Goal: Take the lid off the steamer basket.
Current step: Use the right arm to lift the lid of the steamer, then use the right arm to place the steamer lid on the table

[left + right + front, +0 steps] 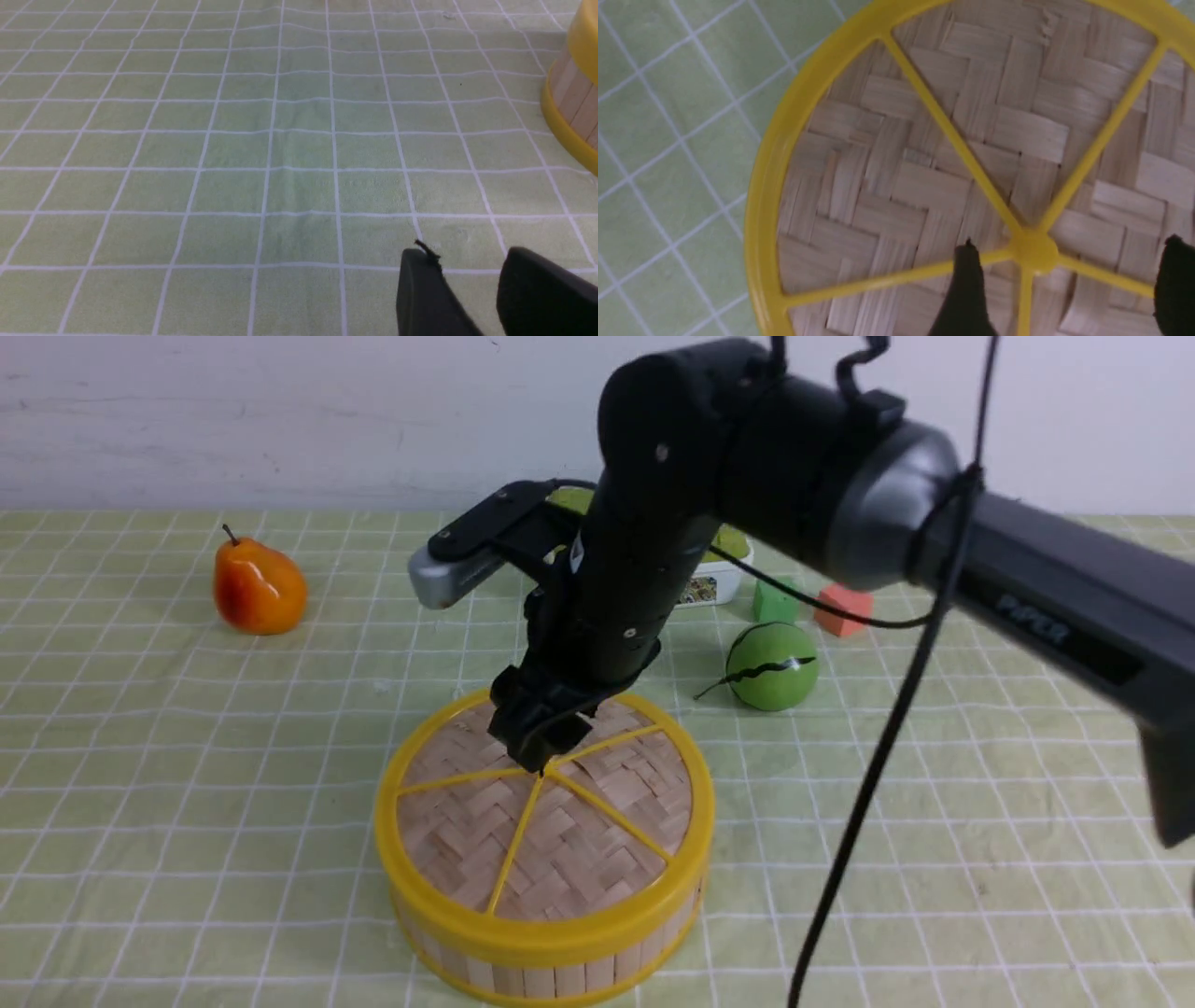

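Lid (551, 831) of matt woven bamboo and glossy plastic, matt cloth (187, 756)

A: What colours are on the flat round woven bamboo lid (569, 859)?
B: Tan herringbone weave, with a bright yellow rim, spokes and centre knob (1034, 252)
A: And the low round slatted steamer basket (523, 980)?
B: Pale tan upright slats between yellow rims
A: The fabric tablecloth (187, 803)?
B: Pale green, gridded with thin white lines
A: The small things?
B: A glossy plastic pear (260, 588), orange-red shading to yellow, a dark-striped green ball (771, 665), a green cube (775, 602) and an orange-red block (843, 609)
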Robot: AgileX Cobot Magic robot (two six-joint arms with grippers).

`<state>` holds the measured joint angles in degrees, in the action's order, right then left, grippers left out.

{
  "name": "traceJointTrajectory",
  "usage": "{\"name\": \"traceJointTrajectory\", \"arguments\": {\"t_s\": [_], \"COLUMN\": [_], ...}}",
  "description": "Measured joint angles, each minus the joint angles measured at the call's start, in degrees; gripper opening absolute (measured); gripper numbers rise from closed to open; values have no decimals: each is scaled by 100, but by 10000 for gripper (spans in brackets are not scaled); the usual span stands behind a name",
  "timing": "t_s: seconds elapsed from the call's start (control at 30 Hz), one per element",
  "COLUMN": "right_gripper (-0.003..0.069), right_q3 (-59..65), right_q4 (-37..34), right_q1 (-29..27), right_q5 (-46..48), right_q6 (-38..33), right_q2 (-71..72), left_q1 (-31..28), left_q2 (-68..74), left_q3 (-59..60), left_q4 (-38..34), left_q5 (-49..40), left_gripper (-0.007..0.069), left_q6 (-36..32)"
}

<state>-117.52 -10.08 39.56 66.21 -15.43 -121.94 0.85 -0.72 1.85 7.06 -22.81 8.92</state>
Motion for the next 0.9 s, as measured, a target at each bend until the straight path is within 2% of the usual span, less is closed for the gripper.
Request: {"name": "traceJointTrajectory", "arguments": {"t_s": [0.13,0.27,0.3,0.33,0.37,0.47,0.7,0.83,0.9], "right_gripper": [453,347,298,279,212,69,76,76,76], "right_q3": [-30,-36,-36,-40,-40,-42,-36,-36,219], "right_q4": [17,20,20,20,7,-24,31,140,174], "right_q1": [0,0,0,0,0,14,6,-165,-549], "right_q5": [-87,-81,-81,-76,-58,-34,115,264,399], "right_q6": [0,0,0,0,0,0,0,0,0], "right_q2": [-228,-274,-274,-274,-274,-274,122,1127,2012], "left_q1": [0,0,0,0,0,0,0,0,0], "left_q2": [0,0,0,0,0,0,0,0,0], "left_q3": [0,0,0,0,0,0,0,0,0], "left_q4": [0,0,0,0,0,0,0,0,0], "left_q5": [0,0,0,0,0,0,0,0,0], "left_gripper": [239,239,239,239,239,239,239,239,239], "left_q6": [0,0,0,0,0,0,0,0,0]}}
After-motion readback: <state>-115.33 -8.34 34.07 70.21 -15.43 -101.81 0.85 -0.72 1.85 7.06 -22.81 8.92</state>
